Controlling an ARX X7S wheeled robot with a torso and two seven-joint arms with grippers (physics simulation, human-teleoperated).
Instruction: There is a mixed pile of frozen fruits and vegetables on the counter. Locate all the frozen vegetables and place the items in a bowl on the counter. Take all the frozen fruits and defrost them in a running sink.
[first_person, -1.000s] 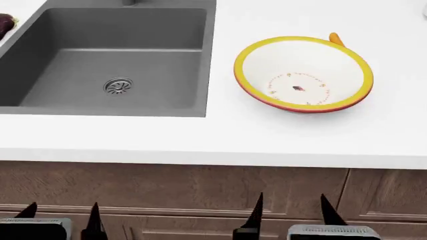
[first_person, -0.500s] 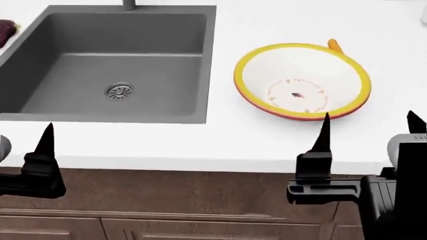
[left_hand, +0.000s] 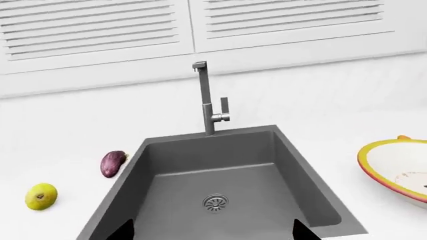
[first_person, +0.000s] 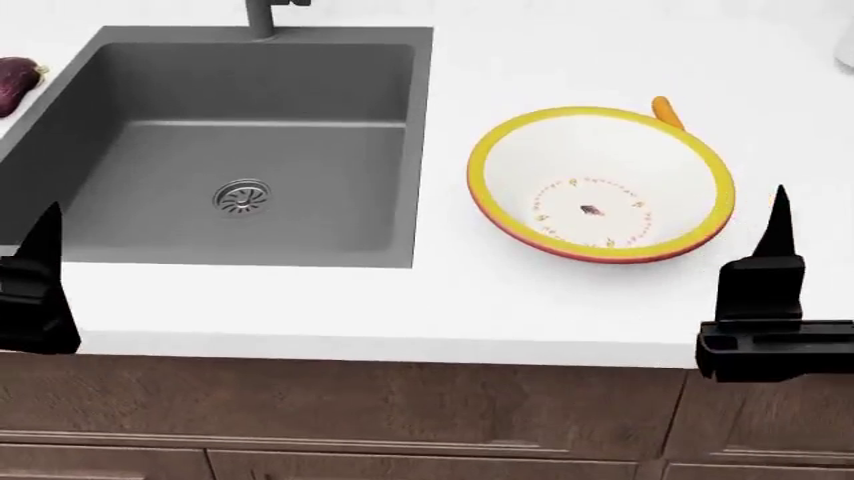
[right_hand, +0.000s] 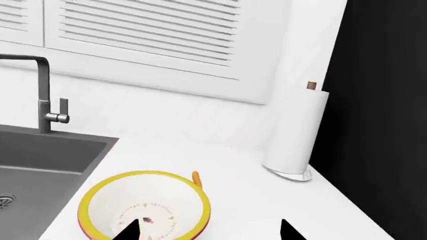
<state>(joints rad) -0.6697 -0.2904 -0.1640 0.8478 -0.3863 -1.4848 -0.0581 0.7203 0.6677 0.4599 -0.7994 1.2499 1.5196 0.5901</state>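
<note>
Both end effectors, the left (left_hand: 210, 231) and the right (right_hand: 205, 229), stand spread wide and hold nothing. The carrot (first_person: 666, 110) lies on the table (first_person: 534, 300) touching the bowl's (first_person: 601, 185) far rim; to grasp it well, reach over the bowl without nudging it. Most of the carrot is hidden. The eggplant (left_hand: 112, 163) and pear (left_hand: 41, 196) lie left of the sink (left_hand: 220, 175).

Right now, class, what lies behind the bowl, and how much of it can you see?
An orange carrot lies on the counter behind the bowl; only its end shows above the yellow rim, the rest covered.
</note>
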